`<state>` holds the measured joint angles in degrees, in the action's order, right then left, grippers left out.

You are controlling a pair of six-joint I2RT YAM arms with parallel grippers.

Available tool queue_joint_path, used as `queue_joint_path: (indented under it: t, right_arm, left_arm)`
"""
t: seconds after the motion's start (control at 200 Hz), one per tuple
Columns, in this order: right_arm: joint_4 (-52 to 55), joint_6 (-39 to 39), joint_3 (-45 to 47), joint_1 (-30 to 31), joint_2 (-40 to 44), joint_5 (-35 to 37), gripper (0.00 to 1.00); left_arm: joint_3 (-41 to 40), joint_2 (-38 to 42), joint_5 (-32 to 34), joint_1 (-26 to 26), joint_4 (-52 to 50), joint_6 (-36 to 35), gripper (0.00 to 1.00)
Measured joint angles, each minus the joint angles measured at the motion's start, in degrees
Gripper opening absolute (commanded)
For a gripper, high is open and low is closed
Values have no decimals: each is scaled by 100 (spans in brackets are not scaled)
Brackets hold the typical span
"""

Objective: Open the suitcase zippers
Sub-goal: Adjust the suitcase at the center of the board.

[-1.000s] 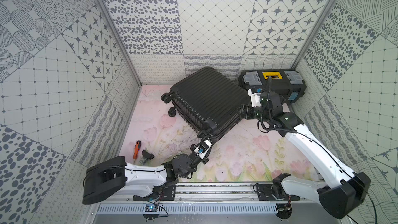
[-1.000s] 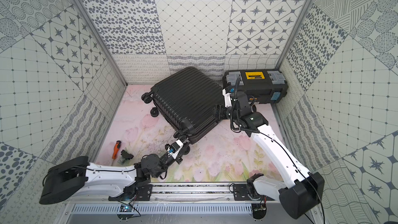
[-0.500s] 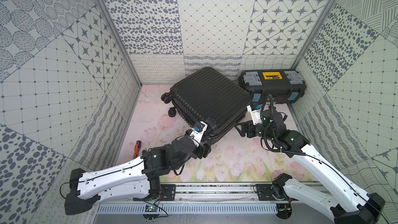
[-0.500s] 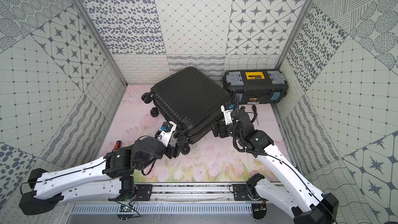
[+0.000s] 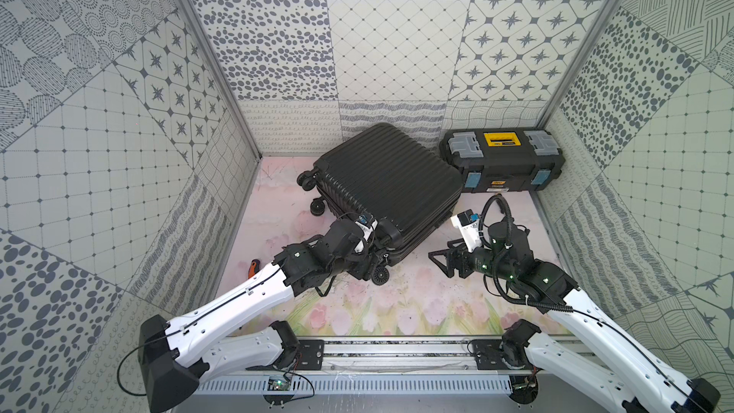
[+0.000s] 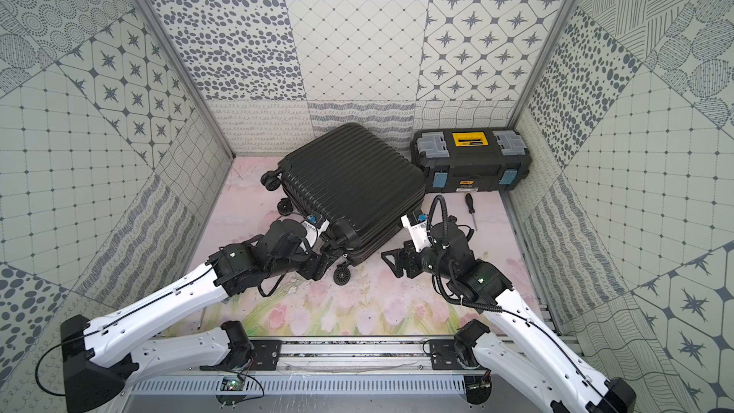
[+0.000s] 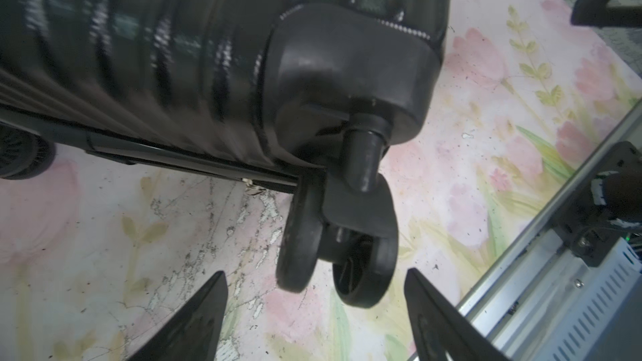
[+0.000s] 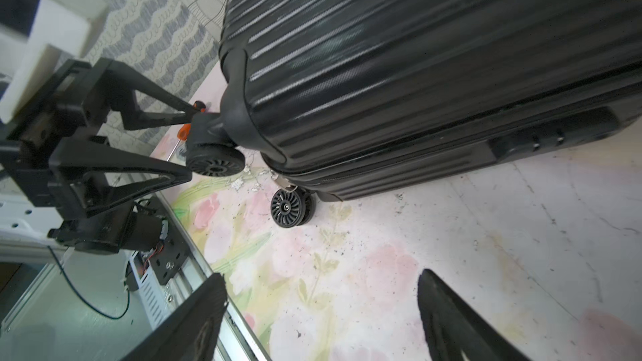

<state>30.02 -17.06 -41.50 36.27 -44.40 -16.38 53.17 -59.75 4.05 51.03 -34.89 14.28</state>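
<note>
Suitcase (image 5: 389,184) work had hardly begun. The big black case lay flat on the flowered floor, and its two shell halves sat tight together, so it looked fully shut. A black toolbox (image 5: 502,168) with a yellow handle stood just beside the suitcase, at its far corner.

The left gripper (image 7: 314,276) was at the suitcase's near corner. Its fingers were spread wide, and one small wheel (image 7: 302,237) sat just ahead, between the two tips. It squeezed nothing. The right gripper (image 8: 319,276) hung near the suitcase's long near side, apart from it. Its fingers were spread wide too, with only bare floor between them.

The zippers (image 7: 194,163) ran as a thin dark line along the suitcase's side, where the halves met. In the left wrist view that line looked closed all the way along. A tiny pale tab (image 7: 250,187) hung from it close to the wheel; it was likely a zipper pull, but it was too small to be sure.

So nothing was open yet. A gripper would need to find a pull, pinch it, and slide it around the suitcase. All of that was left to do.
</note>
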Motion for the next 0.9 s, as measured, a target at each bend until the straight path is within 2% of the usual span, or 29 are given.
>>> queue_joint_path:
  t: [0.195,0.27,0.32,0.43,0.56,0.615,0.71,0.901]
  right_arm:
    - [-358,153,164,988,-529,323,84]
    - [-761,188,361,1209,-686,529,81]
    - [-1200,197,629,1314,-708,699,78]
    - [-2457,306,1399,1655,-844,1235,79]
    - [-3880,695,1923,2304,-1547,2107,79]
    - [-4553,826,2079,2524,-1873,2516,79]
    - [-5521,984,2271,2745,-2323,3220,79]
    - [-6926,1025,2586,2977,-2765,4498,79]
  left_arm:
    - [37,-177,-544,-39,15,-48,76]
    - [127,-330,-664,-48,35,-92,71]
    - [192,-450,-695,-50,50,-101,64]
    - [365,-780,-667,-57,66,-118,48]
    - [555,-1073,-702,-70,166,-229,26]
    - [597,-1158,-787,-59,271,-234,19]
    - [627,-1261,-914,-55,380,-179,17]
    - [614,-1329,-933,39,540,114,19]
